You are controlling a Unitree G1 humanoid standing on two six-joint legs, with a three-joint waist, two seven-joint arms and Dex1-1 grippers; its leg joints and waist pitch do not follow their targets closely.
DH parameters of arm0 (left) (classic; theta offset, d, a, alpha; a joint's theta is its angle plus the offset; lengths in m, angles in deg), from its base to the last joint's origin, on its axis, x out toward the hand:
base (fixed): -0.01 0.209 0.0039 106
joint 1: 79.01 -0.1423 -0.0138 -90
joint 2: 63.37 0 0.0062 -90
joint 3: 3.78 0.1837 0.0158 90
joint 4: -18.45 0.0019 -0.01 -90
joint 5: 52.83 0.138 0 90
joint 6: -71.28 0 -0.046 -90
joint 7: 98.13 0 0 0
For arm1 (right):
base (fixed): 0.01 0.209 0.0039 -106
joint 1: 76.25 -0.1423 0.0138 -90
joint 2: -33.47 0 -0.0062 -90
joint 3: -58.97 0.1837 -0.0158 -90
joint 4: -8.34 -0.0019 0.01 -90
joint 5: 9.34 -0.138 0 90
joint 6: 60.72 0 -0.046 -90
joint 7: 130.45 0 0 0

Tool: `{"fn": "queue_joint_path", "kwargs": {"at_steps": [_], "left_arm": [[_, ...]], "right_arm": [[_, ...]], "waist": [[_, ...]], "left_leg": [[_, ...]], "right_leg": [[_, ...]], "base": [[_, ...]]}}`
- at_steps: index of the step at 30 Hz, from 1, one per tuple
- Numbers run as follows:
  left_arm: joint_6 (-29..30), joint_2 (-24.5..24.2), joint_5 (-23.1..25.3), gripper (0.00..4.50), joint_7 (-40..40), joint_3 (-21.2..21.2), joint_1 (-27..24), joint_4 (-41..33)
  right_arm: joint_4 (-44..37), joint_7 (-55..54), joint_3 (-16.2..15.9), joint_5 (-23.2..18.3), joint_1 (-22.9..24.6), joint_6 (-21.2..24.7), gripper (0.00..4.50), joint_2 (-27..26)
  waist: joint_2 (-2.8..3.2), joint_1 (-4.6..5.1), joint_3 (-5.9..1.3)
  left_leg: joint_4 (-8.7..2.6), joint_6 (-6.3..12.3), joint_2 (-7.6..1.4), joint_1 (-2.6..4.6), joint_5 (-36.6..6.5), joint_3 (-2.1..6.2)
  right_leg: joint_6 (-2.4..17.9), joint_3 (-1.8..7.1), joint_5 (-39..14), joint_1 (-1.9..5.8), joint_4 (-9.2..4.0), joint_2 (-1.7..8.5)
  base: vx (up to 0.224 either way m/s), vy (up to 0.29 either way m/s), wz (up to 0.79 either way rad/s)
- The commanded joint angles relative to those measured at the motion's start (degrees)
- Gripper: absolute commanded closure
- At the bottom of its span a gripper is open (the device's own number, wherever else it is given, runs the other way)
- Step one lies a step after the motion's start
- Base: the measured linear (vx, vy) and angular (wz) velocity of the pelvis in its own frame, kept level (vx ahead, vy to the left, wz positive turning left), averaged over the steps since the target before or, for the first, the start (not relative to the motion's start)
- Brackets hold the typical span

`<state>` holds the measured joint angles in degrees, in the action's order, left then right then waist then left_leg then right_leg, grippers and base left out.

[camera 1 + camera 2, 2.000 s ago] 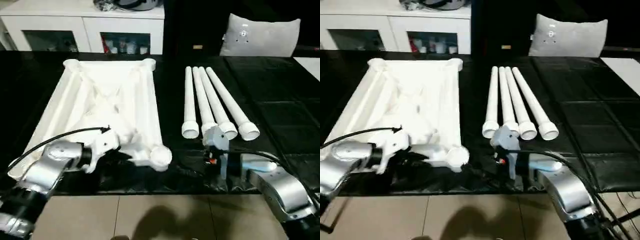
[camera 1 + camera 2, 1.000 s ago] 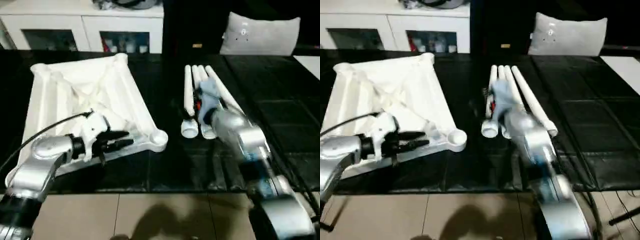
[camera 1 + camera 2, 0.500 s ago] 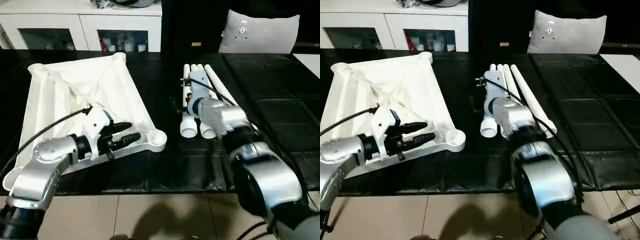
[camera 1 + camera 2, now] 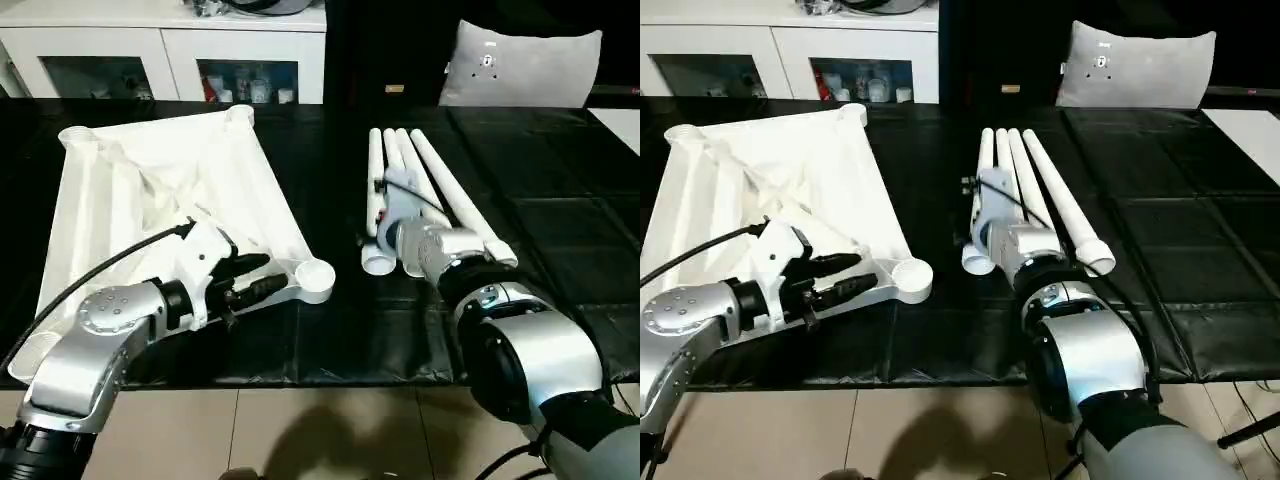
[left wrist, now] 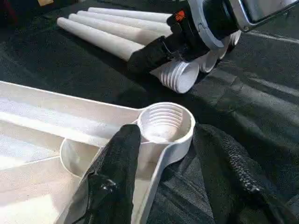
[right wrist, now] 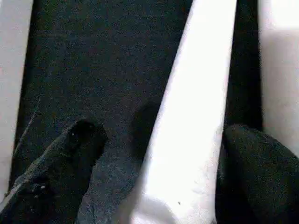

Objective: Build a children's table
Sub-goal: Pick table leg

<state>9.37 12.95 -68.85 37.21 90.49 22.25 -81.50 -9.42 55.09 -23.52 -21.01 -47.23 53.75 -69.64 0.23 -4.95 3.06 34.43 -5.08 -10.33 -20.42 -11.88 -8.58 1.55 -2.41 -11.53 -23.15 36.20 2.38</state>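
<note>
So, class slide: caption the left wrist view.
Left gripper open around the tabletop corner socket; right gripper at the legs.

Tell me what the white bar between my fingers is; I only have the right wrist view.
Observer: A table leg. It is the leftmost of four lying side by side on the black mat; the right gripper straddles it, open.
Operator: Where's the top?
Observer: The tabletop lies underside up, left of the legs and apart from them.
Operator: And the left gripper?
Observer: The left gripper is open, with one finger on either side of the corner socket nearest the legs. The socket is empty.
</note>
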Motion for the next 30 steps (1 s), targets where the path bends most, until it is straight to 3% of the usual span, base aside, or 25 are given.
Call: {"fn": "queue_joint_path", "kwargs": {"at_steps": [1,5,11,17,22,30], "left_arm": [[1.04,-0.25,0.36,2.35,0.5,0.33,0.32,-1.31],[1.5,-0.45,0.43,2.32,0.4,0.5,-0.1,-1.82],[1.71,-0.83,0.26,2.31,0.27,0.85,-0.57,-2.23],[2.15,-1.08,0.29,2.31,0.12,1.25,-0.81,-2.7],[2.68,-1.15,0.14,2.31,0.01,1.55,-0.98,-3.08],[2.58,-0.64,0.43,2.31,0.79,1.6,-0.49,-2.62]], "right_arm": [[1.79,1.04,1.19,-0.83,-0.77,1.73,0.0,-0.17],[2.88,1.77,1.96,-1.43,-0.83,1.59,0.17,0.0],[3.7,2.77,2.91,-1.22,-0.9,1.67,0.64,0.14],[4.17,2.97,4.68,-1.39,-0.2,2.35,1.3,-0.01],[4.49,3.04,4.78,-1.49,0.24,2.45,1.71,-0.08],[4.13,3.46,5.54,-0.66,0.55,0.78,1.86,-0.03]], "waist": [[1.32,0.09,-3.86],[1.32,0.08,-3.77],[1.44,-0.02,-3.86],[1.15,-0.04,-3.8],[1.31,-0.03,-3.79],[1.48,0.01,-3.78]], "left_leg": [[-3.74,-1.49,-1.94,-0.01,-6.68,0.02],[-3.81,-1.62,-2.03,0.08,-7.85,0.01],[-3.68,-1.31,-1.99,-0.02,-6.9,0.0],[-3.75,-1.25,-2.09,0.03,-7.18,-0.03],[-3.75,-1.23,-2.04,0.0,-7.23,-0.02],[-3.75,-1.48,-2.03,0.03,-7.83,-0.02]], "right_leg": [[13.38,2.53,0.21,3.4,-2.93,4.61],[13.51,2.54,-1.72,3.27,-3.11,4.69],[13.92,2.48,-0.28,3.35,-2.98,4.7],[14.04,2.45,-0.97,3.3,-3.06,4.73],[13.9,2.45,-1.57,3.29,-3.09,4.75],[13.98,2.43,-1.61,3.25,-3.14,4.71]], "base": [[0.0,0.0,0.0],[0.0,0.0,0.0],[0.0,0.0,0.0],[0.0,0.0,0.0],[0.0,0.0,0.0],[0.0,0.0,0.0]]}}
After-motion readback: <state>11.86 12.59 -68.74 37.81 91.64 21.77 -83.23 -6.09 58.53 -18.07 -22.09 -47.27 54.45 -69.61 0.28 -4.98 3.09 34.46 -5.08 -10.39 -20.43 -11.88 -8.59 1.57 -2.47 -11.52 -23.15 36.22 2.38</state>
